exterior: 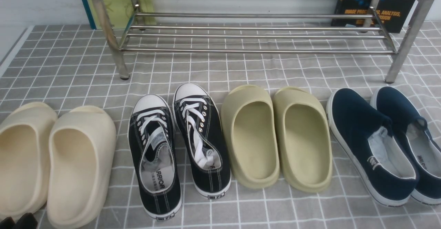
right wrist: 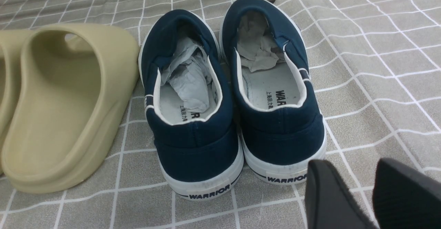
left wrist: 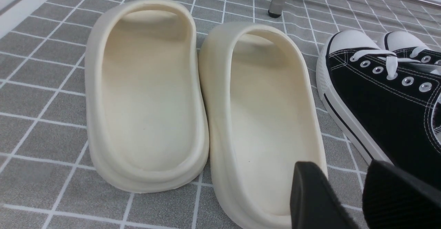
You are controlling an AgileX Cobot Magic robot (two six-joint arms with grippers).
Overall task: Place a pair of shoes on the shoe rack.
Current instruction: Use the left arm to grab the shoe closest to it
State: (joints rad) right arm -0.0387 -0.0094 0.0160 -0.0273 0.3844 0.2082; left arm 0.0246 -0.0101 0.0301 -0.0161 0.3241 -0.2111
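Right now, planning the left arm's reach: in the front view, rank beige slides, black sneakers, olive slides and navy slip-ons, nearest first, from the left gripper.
1. Beige slides, far left, beside the left gripper.
2. Black sneakers, left of centre.
3. Olive slides, centre.
4. Navy slip-ons, far right.

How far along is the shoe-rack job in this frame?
Done: nothing. Both black sneakers stand on the cloth, and no shoe shows on the shoe rack. In hand: nothing; left gripper and right gripper are open, empty. Left: grasp both sneakers and rack them.
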